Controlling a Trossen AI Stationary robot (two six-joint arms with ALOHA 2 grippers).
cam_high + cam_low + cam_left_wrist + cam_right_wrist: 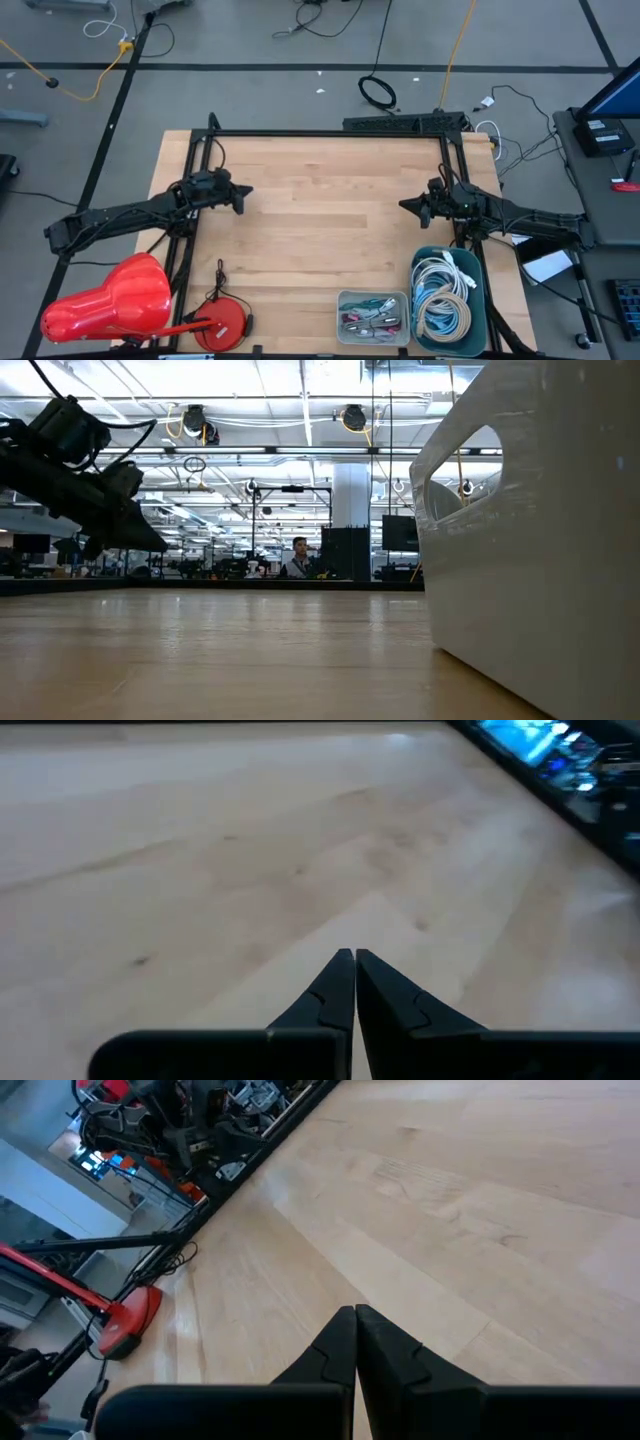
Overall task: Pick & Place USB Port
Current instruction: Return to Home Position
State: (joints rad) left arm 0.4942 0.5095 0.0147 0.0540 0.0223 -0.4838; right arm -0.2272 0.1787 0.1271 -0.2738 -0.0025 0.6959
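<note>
Pale wood, smooth and with fine grain, makes the whole table [320, 225], and on its open middle I see no cable lying. Taking the overhead picture as a clock with 12 at the far edge, the USB cables [368, 320] lie in the gray bin [372, 293] at about 6 o'clock on the near edge. They are a small tangle of thin, soft leads with hard little plugs. Touching it on the 3 o'clock side stands the blue bin [486, 300], a deeper plastic tub whose long axis runs from 12 to 6. It is full of thick coiled cables [445, 295], white and light blue, that look stiff and springy. The right gripper [405, 205] hangs over the table at 3 o'clock, and the gray bin lies from it toward 6 to 7 o'clock, rather near. The left gripper [243, 193] hangs at 9 o'clock, and the bins lie from it toward 4 o'clock, well apart, so the right arm is clearly the nearer one. In each wrist view the two dark, pointed fingers are pressed together with only a hairline between them, and they hold nothing. I judge that the sorting is finished and nothing is left for the arms to pick up.
</note>
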